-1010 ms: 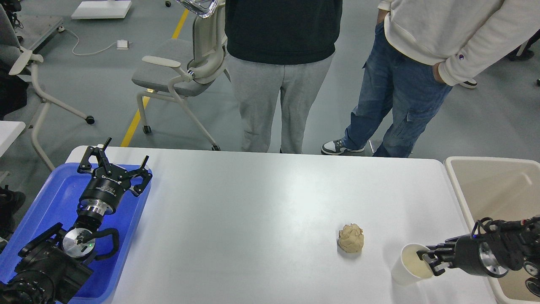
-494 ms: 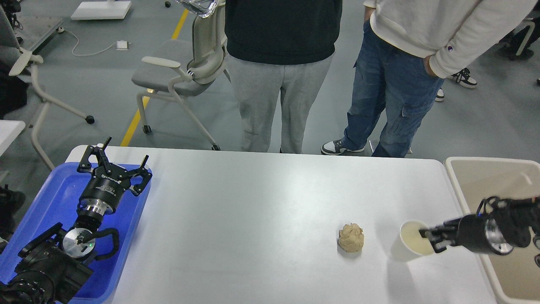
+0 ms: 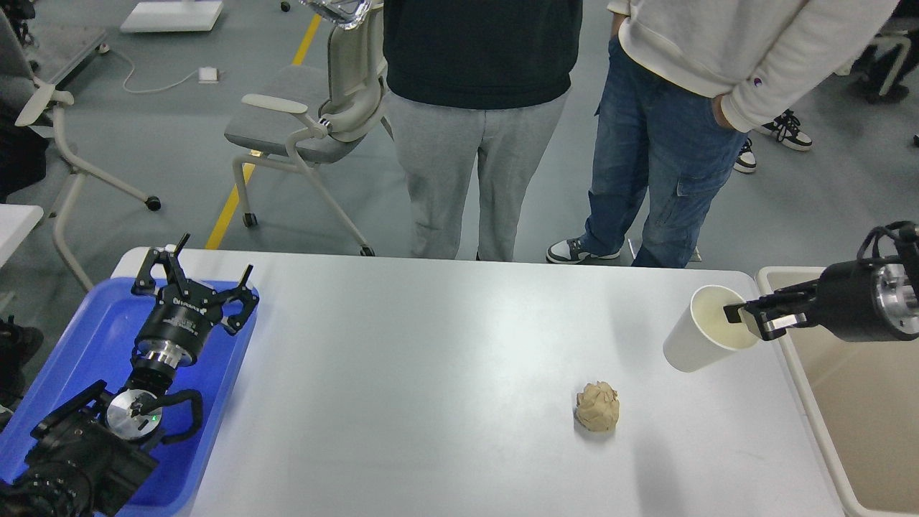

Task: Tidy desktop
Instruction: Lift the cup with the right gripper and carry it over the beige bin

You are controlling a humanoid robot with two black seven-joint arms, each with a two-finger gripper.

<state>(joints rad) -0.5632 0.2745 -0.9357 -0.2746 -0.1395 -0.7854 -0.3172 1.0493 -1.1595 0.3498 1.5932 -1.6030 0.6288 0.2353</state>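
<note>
At the right of the frame, the right gripper (image 3: 747, 319) is pinching the paper cup (image 3: 700, 334) by its rim above the desktop (image 3: 445, 359). It should be keeping the cup level while swinging over the beige bin (image 3: 861, 402). The left gripper (image 3: 192, 276) is hovering splayed wide, grasping nothing, at lower left.

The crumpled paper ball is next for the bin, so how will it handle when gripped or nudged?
The crumpled paper ball looks light, so it would probably skid when nudged. Its creased, lumpy surface suggests it will squash under the gripper, and roll only unevenly on the glossy desktop.

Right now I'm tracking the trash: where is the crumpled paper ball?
Head view: the crumpled paper ball lies on the desktop, right of centre, below the paper cup.
</note>
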